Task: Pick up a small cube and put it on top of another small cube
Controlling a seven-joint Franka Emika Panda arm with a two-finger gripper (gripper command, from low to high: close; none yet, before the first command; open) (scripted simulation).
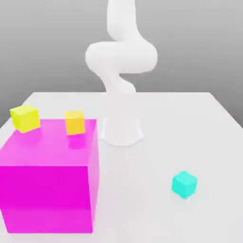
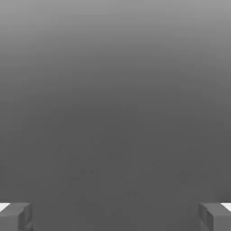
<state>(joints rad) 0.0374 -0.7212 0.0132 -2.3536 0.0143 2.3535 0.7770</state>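
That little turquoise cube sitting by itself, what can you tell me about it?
The small cube is plain turquoise, matte and solid-looking, with no markings. It rests flat on the white table, turned so one corner faces the camera, towards the exterior view's right, well apart from the big magenta block. Nothing touches it but the table.

My arm (image 1: 121, 71) is plain matte white all over, built of smooth, rounded, tube-like segments with bulging joints and no visible seams, screws, cables or markings. In the middle of the exterior frame it rises from a round white base (image 1: 121, 134) that flares out slightly where it meets the white table, and its upper part runs out of the top edge. My fingertips (image 2: 16, 216) appear at the lower left and lower right corners of the hand frame: blocky, dark grey, flat-faced pieces with sharp edges, each with a small white patch at its outer top corner.
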